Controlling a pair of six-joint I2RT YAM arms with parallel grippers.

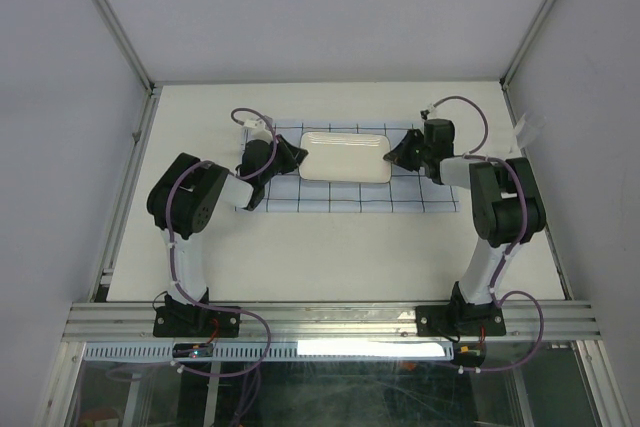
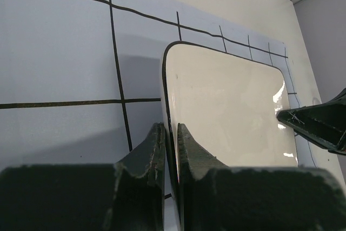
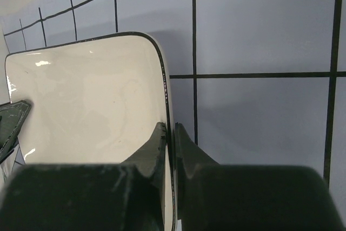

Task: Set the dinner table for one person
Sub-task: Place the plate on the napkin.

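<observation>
The left pincer (image 2: 168, 133) is clamped on the left rim of the white plate (image 1: 345, 155), whose opposite rim is clamped by the right pincer (image 3: 168, 131) (two grips, presumably so that the wide plate is held level). The plate is centred over the gridded cloth (image 1: 340, 199), which is spread on the cream bench (image 1: 330, 257), toward its far side.

Black-and-white left arm (image 1: 190, 202): elbow folded at left centre of frame, forearm reaching right. Right arm (image 1: 500, 207): mirrored at right centre, forearm reaching left. Left tool (image 1: 292, 157) and right tool (image 1: 395, 155): dark fingers nearly together, each pinching one end rim of glossy white rectangular plate (image 1: 345, 155).
</observation>
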